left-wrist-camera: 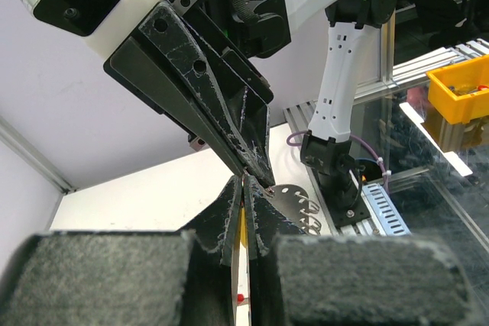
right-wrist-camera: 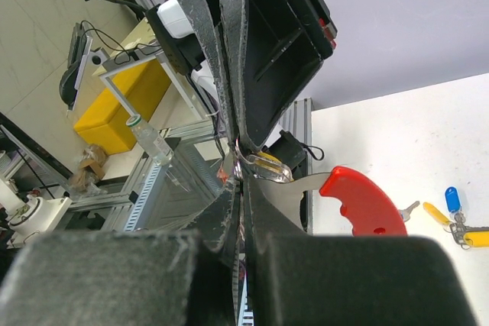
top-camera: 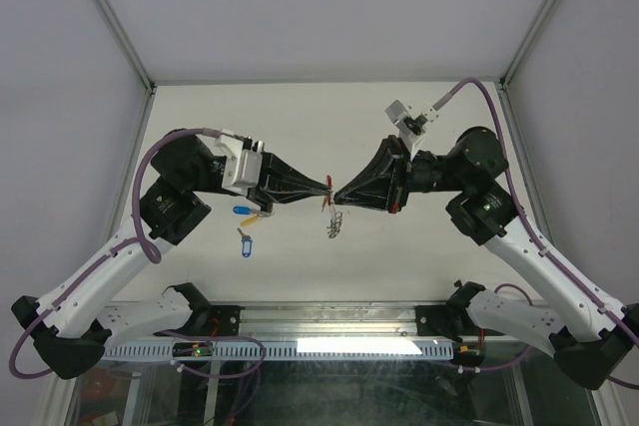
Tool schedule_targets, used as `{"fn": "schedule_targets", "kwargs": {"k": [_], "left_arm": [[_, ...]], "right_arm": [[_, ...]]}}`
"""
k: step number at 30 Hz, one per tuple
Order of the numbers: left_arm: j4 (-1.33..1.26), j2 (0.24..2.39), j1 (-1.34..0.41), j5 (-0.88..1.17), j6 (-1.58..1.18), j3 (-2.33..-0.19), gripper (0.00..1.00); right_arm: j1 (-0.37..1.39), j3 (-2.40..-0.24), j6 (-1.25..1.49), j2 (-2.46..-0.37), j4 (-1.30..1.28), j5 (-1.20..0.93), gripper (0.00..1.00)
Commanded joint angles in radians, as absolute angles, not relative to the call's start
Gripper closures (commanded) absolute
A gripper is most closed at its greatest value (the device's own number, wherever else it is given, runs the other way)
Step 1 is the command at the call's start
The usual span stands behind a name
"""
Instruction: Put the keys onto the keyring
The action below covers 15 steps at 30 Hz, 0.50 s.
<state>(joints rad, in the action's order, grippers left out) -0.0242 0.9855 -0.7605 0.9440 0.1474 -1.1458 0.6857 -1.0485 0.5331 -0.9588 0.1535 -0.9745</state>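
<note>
My two grippers meet tip to tip above the middle of the table. The left gripper [top-camera: 324, 192] [left-wrist-camera: 244, 188] is shut on a yellow-tagged key [right-wrist-camera: 269, 164], and a yellow sliver [left-wrist-camera: 244, 223] shows between its jaws. The right gripper [top-camera: 339, 194] [right-wrist-camera: 241, 182] is shut on the keyring, whose red crescent [right-wrist-camera: 363, 202] sticks out to one side. Its wire coil [top-camera: 336, 225] hangs below the tips. Loose keys lie on the table under the left arm: a blue-tagged one [top-camera: 243, 211] [right-wrist-camera: 452, 198] beside a yellow-tagged one [top-camera: 263, 214] [right-wrist-camera: 436, 214], and another blue-tagged one [top-camera: 245, 244].
White walls with metal posts [top-camera: 128, 47] close off the table at the back and sides. The arm bases [top-camera: 190, 311] and a metal rail [top-camera: 329, 346] run along the near edge. A yellow bin [left-wrist-camera: 458, 89] stands off the table.
</note>
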Motion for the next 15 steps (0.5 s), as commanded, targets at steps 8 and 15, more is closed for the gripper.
{"fn": "schedule_targets", "kwargs": {"k": [8,15], "left_arm": [[-0.060,0.982,-0.774,0.978,0.141,-1.152,1.00],[-0.059,0.974,-0.773,0.974,0.141,-1.146,1.00]], "right_arm": [[0.684,-1.070,0.512,-0.926,0.179,-0.879,1.00],[0.683,-1.062,0.508,-0.907,0.168,-0.841,1.00]]}}
